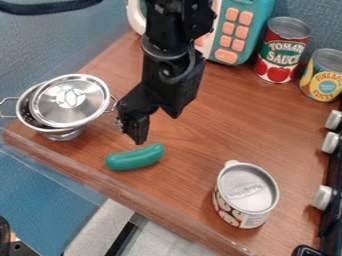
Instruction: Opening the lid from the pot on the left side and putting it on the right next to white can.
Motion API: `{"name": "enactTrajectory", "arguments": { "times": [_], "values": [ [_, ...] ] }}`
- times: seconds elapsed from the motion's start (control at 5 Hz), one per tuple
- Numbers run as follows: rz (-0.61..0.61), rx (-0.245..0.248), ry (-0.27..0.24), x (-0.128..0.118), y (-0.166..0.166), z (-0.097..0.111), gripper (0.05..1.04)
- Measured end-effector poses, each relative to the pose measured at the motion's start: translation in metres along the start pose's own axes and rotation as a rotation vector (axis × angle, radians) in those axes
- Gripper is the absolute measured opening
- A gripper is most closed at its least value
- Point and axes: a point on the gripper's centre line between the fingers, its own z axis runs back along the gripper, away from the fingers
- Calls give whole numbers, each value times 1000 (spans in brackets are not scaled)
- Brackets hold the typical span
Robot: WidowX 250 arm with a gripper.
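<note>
In the camera view, the silver lid [70,101] lies on the metal pot [25,111] at the left of the frame, set off-centre so that part of the pot's inside shows on its left. The black hand [157,128] hangs from the top edge to the right of the pot, its two fingers apart with nothing between them. Just below it lies a green cucumber-shaped toy [135,157] on the wooden bench [200,145].

The white can [246,195] stands at the lower right; its grey top carries raised lettering, and its label has pale rounded shapes and small print. At the upper right, a red can [282,50] bears light lettering on a green band above pictured tomatoes. Beside it, a yellow-labelled can [325,75] has lettering on a blue disc. A teal toy microwave [257,15] with salmon-coloured buttons stands at the top, and white knobs [322,197] line the right edge.
</note>
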Motion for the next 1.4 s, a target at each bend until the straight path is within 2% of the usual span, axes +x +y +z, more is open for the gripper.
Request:
{"name": "enactTrajectory", "arguments": {
  "times": [0.2,0.4,0.6,0.8,1.0,1.2,1.4],
  "values": [
    [15,-21,-9,1,-3,-4,999],
    [225,44,-37,-26,-10,16,999],
    [417,81,-83,-49,-20,32,999],
    [643,101,-83,-78,-31,42,999],
    [916,95,-118,-105,-39,36,999],
    [1163,91,-77,-118,-35,21,999],
    [1382,43,-15,-118,-29,-1,999]
  ]
}}
